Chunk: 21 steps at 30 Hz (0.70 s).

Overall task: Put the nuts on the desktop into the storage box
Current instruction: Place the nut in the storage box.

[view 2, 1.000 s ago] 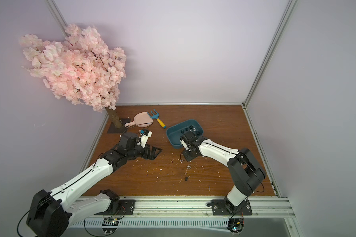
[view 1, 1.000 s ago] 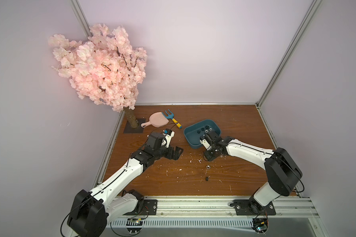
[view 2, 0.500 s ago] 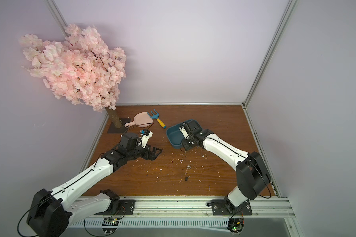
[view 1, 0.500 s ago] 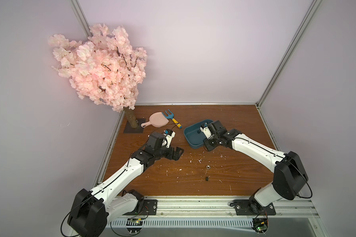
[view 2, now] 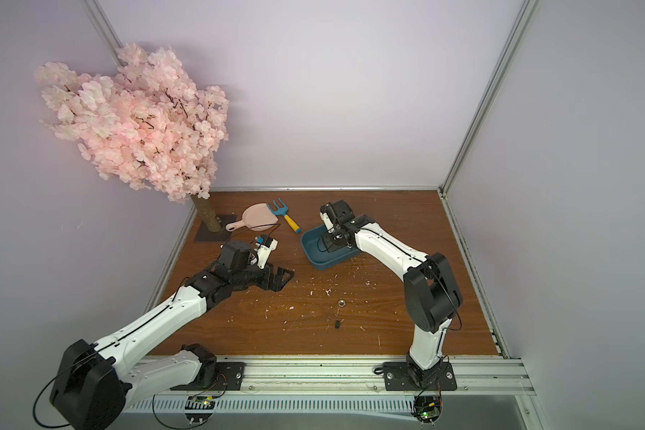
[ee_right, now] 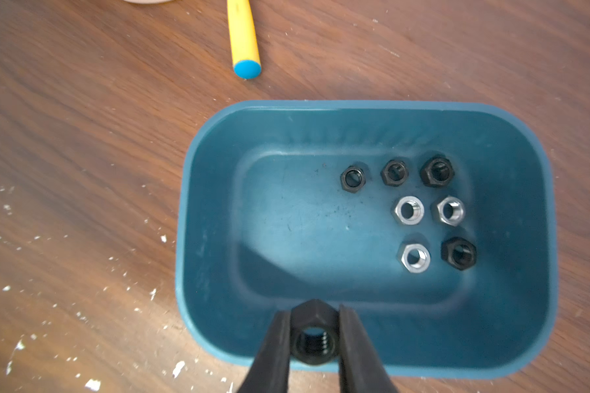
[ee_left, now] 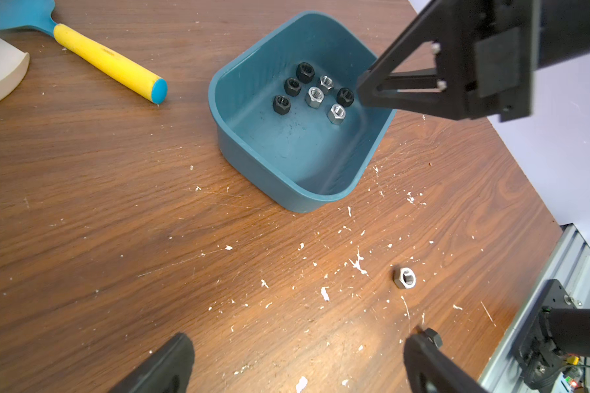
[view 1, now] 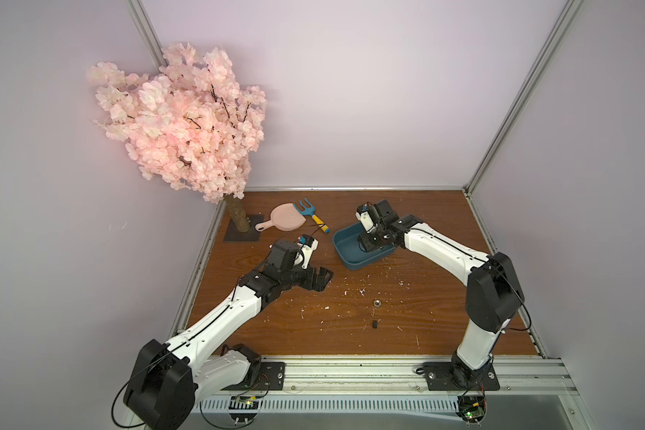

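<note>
The teal storage box [view 1: 341,257] [ee_right: 191,204] stands on the brown desktop [view 1: 276,327]. Several nuts, black and silver, lie in its far part [ee_right: 408,210] [ee_left: 314,97]. My right gripper [ee_right: 314,316] [view 1: 367,244] hangs above the box's near wall, shut on a black nut [ee_right: 314,340] that lies flat between the fingers. A silver nut [view 1: 377,302] [ee_left: 404,278] and a black nut [view 1: 375,324] [ee_left: 433,337] lie on the desktop nearer the front. My left gripper [ee_left: 298,340] [view 1: 323,279] is open and empty, low over the board left of the box.
A pink dustpan [view 1: 285,219] and a blue rake with a yellow handle [view 1: 315,217] lie behind the left arm. A pink blossom tree [view 1: 187,123] stands on a dark base [view 1: 241,234] in the back left corner. Aluminium rails [view 1: 350,372] edge the board.
My right gripper rose from the desktop in front of the box and moved back over the box with the black nut in it. The left arm stayed where it was.
</note>
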{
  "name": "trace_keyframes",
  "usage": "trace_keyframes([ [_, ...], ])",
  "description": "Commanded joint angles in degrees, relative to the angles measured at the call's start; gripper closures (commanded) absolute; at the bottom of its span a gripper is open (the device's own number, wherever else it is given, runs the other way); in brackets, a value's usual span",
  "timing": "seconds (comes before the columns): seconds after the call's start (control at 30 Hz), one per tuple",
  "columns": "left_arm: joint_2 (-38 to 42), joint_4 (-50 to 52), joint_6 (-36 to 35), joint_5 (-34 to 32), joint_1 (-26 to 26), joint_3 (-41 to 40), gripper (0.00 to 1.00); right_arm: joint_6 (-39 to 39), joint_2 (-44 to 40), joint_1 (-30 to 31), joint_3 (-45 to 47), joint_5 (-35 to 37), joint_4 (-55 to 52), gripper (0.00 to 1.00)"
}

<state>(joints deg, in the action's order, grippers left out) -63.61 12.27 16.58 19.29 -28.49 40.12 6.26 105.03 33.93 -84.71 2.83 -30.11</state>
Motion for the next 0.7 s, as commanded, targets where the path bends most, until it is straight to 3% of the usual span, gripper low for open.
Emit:
trace_keyframes([
  [0.0, -0.37, 1.26, -1.04, -0.5, -0.6, 0.95, 0.01, -0.64, 2.66, -1.58, -3.1, 1.88, -0.13, 0.82],
  [0.57, -1.42, 2.9, -1.61, -3.77, -0.69, 1.22, 0.01, -3.01, 16.06, -3.18, -10.2, 1.46, -0.7, 0.79],
  [0.67, -1.56, 3.01, -1.6, -3.9, -0.67, 1.29, 0.01, -3.19, 16.99, -3.32, -10.55, 1.54, -0.57, 0.74],
])
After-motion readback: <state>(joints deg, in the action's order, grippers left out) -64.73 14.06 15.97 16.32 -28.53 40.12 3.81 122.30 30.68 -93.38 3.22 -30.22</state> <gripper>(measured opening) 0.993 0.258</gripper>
